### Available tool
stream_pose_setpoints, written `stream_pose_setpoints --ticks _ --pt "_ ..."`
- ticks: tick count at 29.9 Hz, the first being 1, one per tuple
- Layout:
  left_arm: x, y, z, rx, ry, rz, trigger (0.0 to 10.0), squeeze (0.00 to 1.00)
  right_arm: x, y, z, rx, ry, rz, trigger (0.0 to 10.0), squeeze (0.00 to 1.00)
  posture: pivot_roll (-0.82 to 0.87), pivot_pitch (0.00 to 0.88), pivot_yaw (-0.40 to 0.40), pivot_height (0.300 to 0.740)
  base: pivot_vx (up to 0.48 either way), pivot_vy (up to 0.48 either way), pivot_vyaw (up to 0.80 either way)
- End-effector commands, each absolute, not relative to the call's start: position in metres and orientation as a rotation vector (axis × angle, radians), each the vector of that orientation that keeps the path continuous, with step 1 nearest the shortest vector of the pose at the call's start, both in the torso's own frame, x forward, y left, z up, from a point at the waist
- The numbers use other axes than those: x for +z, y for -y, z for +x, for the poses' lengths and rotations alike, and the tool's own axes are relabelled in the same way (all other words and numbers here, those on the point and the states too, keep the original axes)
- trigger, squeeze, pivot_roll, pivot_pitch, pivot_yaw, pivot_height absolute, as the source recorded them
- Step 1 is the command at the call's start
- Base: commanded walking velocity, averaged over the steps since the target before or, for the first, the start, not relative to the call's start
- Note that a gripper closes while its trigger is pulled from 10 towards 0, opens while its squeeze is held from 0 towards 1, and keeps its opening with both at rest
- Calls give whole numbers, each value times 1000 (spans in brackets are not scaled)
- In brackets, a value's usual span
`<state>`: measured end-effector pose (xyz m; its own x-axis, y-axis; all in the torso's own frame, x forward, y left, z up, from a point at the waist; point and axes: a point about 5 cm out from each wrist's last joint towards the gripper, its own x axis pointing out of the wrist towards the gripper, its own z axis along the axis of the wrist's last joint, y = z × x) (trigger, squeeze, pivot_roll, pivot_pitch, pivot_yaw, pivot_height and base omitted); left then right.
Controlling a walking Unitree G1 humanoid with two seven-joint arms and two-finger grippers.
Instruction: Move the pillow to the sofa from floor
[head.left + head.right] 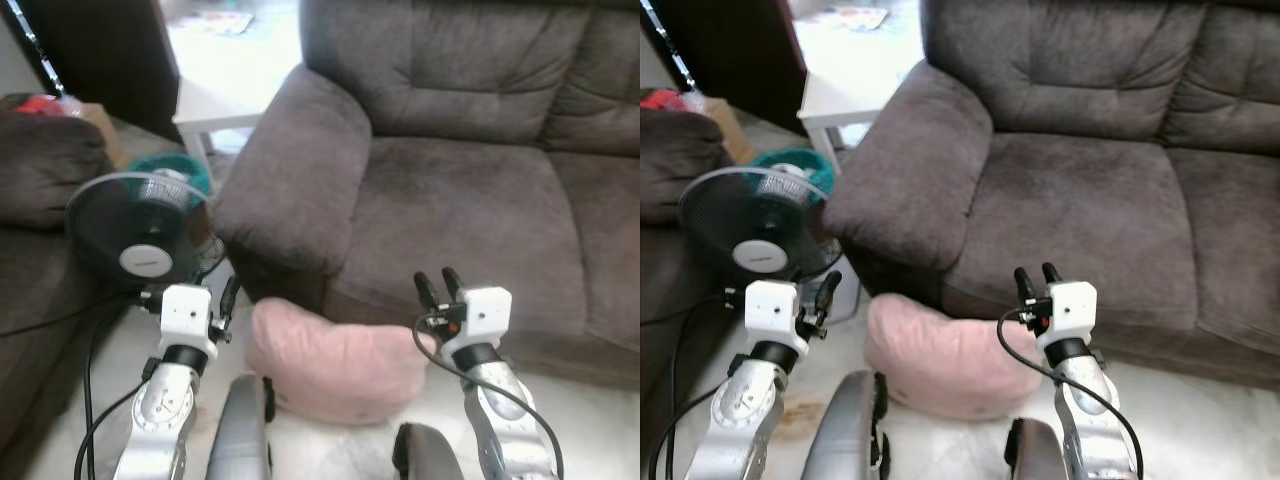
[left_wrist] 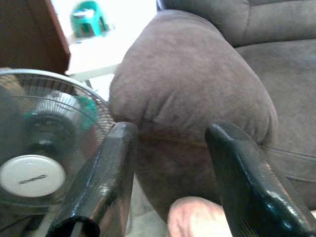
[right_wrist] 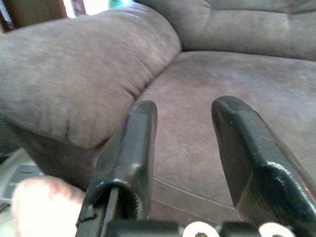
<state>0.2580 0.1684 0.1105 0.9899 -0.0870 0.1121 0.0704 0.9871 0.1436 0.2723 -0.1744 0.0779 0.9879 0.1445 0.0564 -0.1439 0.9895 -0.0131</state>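
A standing fan (image 1: 143,232) and a white side table (image 1: 215,107) stand on the pale floor (image 1: 590,430), brightly lit behind.

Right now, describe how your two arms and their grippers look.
Both arms are silver metal with rounded, perforated joint housings, each ending in a white boxy wrist block. The left gripper and right gripper each carry two long black fingers, glossy and slightly ribbed at the pads. A black cable loops beside each forearm; the right wrist block shows a small red detail.

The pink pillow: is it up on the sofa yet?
No. The pillow lies on the floor against the sofa front, below its seat.
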Motion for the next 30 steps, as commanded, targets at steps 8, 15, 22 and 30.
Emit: stream_pose_setpoints --ticks 8,15,22,30 --pt "107 -169 257 -91 93 145 10000 0 77 173 272 146 50 -4 10000 0 164 131 -30 579 0 0 0" --pt "107 -169 258 -89 91 143 10000 0 77 173 272 147 50 -5 10000 0 164 131 -31 579 0 0 0" --pt "107 -169 258 -93 90 147 10000 0 77 173 273 147 51 -4 10000 0 164 130 -31 579 0 0 0" --pt "107 -168 258 -95 86 150 10000 0 76 173 272 145 50 -1 10000 0 165 132 -31 579 0 0 0"
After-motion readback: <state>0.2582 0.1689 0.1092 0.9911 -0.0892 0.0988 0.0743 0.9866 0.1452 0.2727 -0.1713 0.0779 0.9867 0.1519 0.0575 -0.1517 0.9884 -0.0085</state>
